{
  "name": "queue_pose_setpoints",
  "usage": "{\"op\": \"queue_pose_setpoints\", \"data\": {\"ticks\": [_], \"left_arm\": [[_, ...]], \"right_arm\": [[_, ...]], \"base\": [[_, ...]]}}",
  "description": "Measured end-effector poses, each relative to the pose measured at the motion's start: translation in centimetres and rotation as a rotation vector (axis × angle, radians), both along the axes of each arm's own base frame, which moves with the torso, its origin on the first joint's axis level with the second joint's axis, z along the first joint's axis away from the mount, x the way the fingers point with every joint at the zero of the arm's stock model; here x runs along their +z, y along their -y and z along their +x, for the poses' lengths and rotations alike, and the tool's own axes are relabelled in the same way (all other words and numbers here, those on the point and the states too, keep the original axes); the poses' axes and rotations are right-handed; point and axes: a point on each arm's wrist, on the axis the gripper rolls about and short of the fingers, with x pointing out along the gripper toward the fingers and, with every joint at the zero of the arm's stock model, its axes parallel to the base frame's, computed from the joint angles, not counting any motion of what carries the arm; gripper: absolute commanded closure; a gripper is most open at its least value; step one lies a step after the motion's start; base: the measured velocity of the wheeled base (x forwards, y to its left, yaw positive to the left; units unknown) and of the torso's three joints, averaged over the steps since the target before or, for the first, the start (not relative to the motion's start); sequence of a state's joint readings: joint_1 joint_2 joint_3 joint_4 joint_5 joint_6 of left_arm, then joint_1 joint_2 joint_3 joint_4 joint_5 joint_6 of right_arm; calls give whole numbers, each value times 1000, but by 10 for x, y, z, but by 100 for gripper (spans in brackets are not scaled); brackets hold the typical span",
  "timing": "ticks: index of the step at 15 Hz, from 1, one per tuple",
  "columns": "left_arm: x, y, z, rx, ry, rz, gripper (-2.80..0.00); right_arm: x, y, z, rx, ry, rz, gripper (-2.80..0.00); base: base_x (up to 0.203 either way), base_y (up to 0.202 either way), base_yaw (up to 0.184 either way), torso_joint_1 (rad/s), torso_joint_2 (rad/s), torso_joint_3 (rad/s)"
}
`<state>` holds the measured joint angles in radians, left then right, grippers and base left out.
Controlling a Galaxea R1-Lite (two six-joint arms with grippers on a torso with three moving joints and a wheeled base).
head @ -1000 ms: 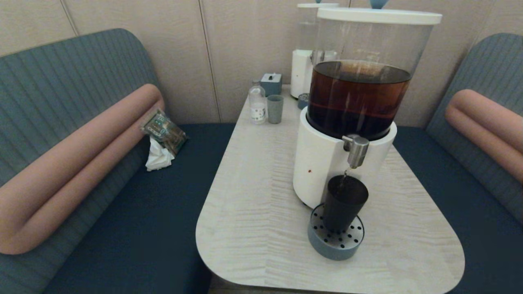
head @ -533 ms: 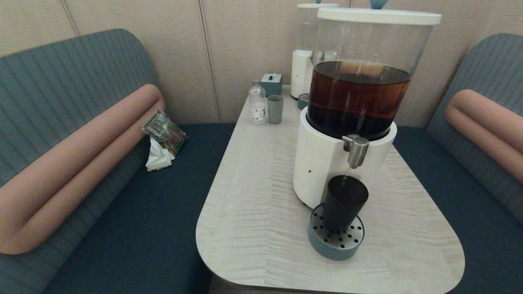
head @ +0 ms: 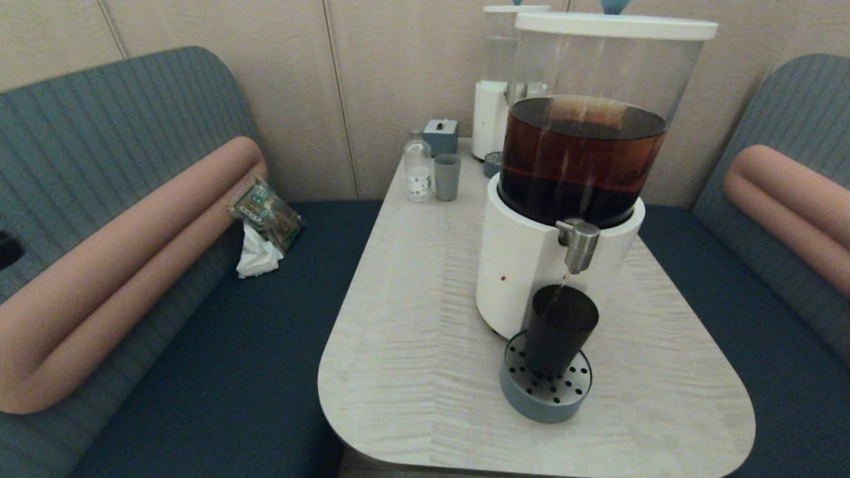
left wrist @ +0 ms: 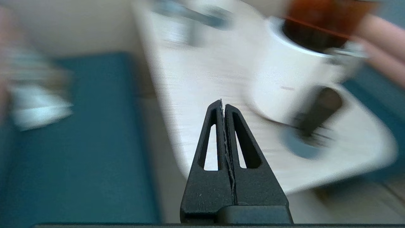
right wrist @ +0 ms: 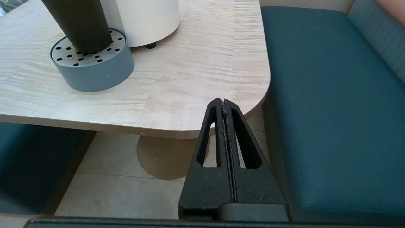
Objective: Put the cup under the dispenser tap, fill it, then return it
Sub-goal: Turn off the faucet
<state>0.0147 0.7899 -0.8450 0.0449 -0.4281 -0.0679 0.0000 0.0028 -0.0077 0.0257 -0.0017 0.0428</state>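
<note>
The dark tumbler cup [head: 558, 328] stands upright on the round grey-blue drip tray [head: 544, 398], straight under the steel dispenser tap [head: 579, 244] of the big tank of brown liquid [head: 581, 162]. A thin stream runs from the spout into the cup. My left gripper [left wrist: 223, 103] is shut and empty, off the table's left side and well away from the cup [left wrist: 319, 110]. A dark bit of that arm [head: 6, 249] shows at the far left edge. My right gripper [right wrist: 223, 100] is shut and empty, low beside the table's near right corner, with the cup [right wrist: 80, 25] far from it.
At the table's far end stand a small grey-green cup [head: 447, 176], a clear bottle [head: 418, 166], a blue-grey box [head: 441, 136] and a smaller white-based dispenser [head: 491, 113]. A snack packet [head: 265, 211] and tissue lie on the left bench. Benches flank the table [head: 412, 318].
A dark part of my left arm has come into the head view at the far left edge. The cup and tap have not moved; the stream still runs.
</note>
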Motion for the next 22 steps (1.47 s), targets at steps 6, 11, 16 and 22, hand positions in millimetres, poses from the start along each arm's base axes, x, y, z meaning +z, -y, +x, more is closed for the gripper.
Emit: {"op": "queue_pose_setpoints", "data": {"ticks": [6,11,16,22], "left_arm": [[25,16,132,-444,-149,4,0],[4,65,195,-619,-156,162,0],[-13,127,214,-622,-172,316,0],[-15,191,222,-577,-135,415,0]], "right_arm": [[0,0,0,0,0,0,0],[0,0,0,0,0,0,0],[0,0,0,0,0,0,0],[0,0,0,0,0,0,0]], "base": [[0,0,0,0,0,0],[0,0,0,0,0,0],[0,0,0,0,0,0],[0,0,0,0,0,0]]}}
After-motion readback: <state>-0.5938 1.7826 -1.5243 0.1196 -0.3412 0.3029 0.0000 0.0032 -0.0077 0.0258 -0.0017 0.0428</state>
